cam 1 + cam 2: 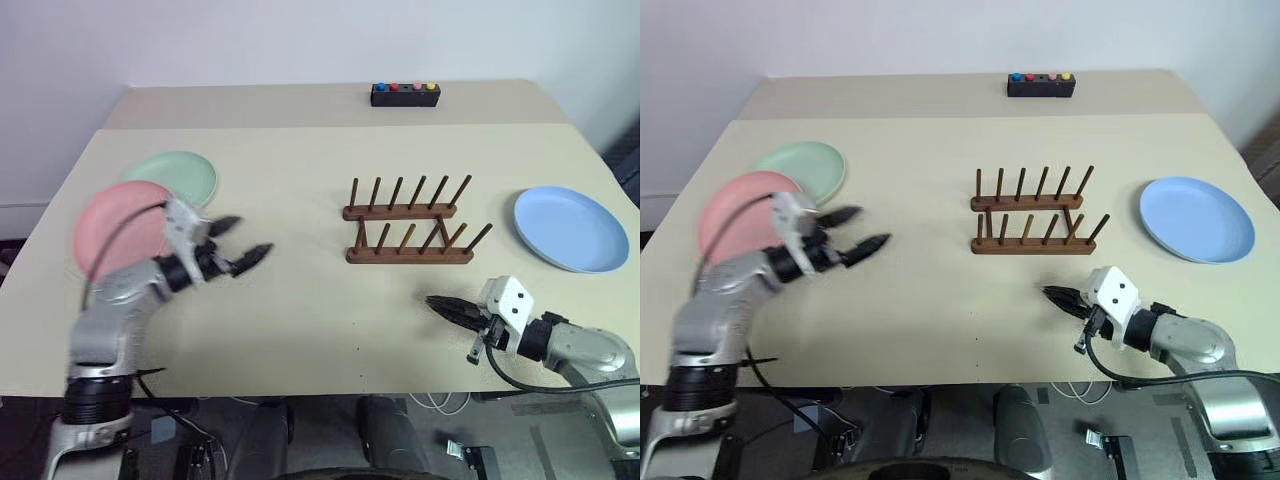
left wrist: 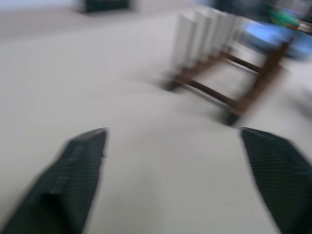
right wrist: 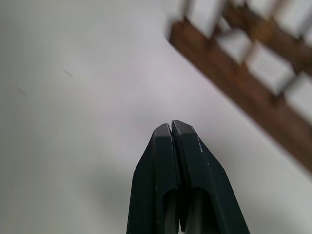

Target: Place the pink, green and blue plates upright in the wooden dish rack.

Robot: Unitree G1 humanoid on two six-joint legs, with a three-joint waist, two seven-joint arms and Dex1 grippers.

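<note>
Beige table point(image 1: 300, 310) against a plain white wall point(image 1: 300, 40)

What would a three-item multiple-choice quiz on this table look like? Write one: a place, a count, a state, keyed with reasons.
1. Where does the blue plate lie?
A. on the table to the right of the wooden dish rack
B. inside the rack
C. under the pink plate

2. How many plates stand in the rack?
A. none
B. one
C. three

3. How is the left tool set?
A. shut on the pink plate
B. open, holding nothing
C. shut on a peg

Key: 1 A, the blue plate lies flat on the table beyond the rack's right end. 2 A, all the pegs stand bare; the pink plate and the green plate lie at the left. 3 B, its black fingers are spread over bare table, while the right tool is shut.
</note>
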